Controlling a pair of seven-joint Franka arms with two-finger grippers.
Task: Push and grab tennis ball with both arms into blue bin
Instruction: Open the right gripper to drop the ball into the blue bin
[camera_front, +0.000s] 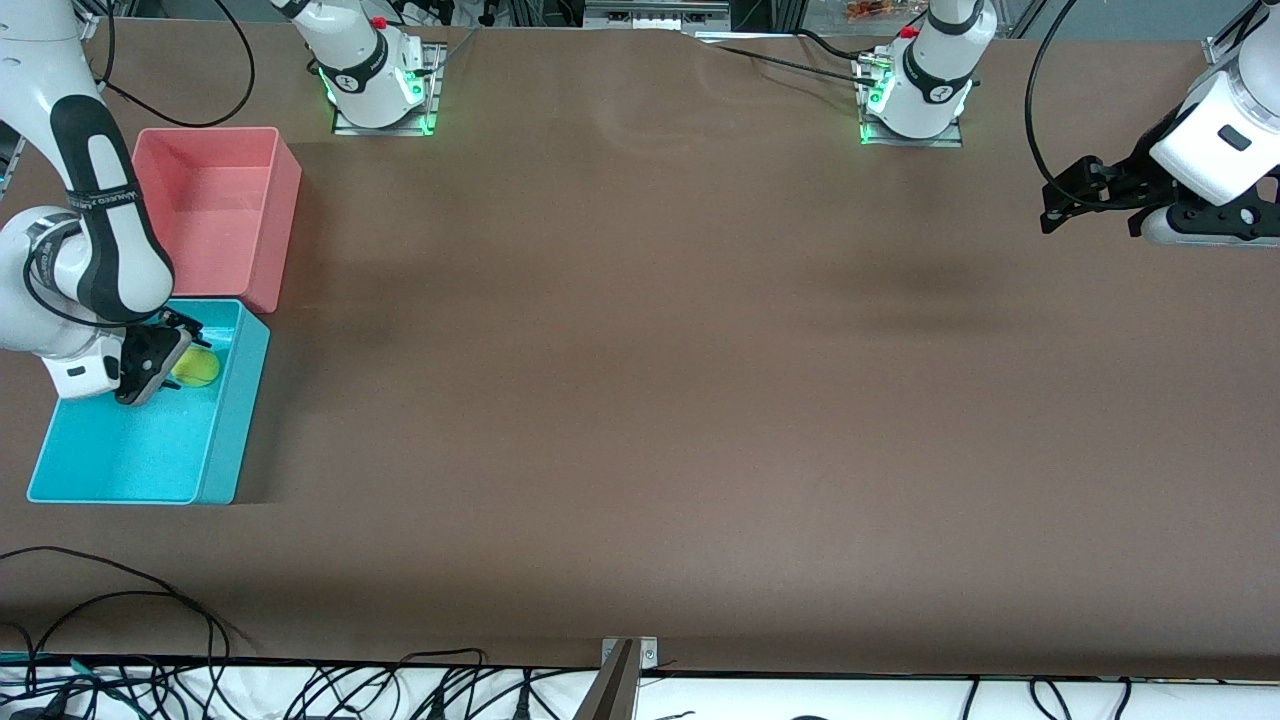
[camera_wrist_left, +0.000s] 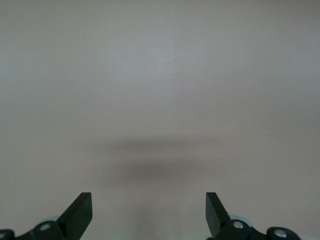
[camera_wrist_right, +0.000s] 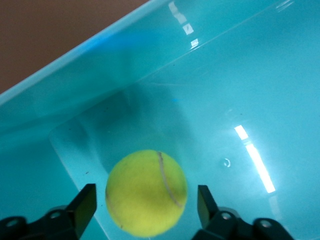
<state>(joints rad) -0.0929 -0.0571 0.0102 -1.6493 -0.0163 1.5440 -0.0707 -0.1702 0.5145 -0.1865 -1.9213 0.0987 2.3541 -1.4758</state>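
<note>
The tennis ball (camera_front: 196, 368) is inside the blue bin (camera_front: 120, 455), at the bin's end nearest the pink bin. My right gripper (camera_front: 163, 362) reaches down into the bin and stands open around the ball. In the right wrist view the ball (camera_wrist_right: 146, 192) sits between the two fingers (camera_wrist_right: 86, 202) with a gap on each side, over the bin's floor (camera_wrist_right: 225, 90). I cannot tell if the ball rests on the floor. My left gripper (camera_front: 1062, 205) is open and empty over bare table at the left arm's end. The left wrist view shows only its gripper (camera_wrist_left: 149, 206) and the table.
A pink bin (camera_front: 215, 200) stands right beside the blue bin, farther from the front camera. Black cables (camera_front: 120, 600) lie along the table's edge nearest the front camera. The arm bases (camera_front: 375, 75) stand at the table's edge farthest from the front camera.
</note>
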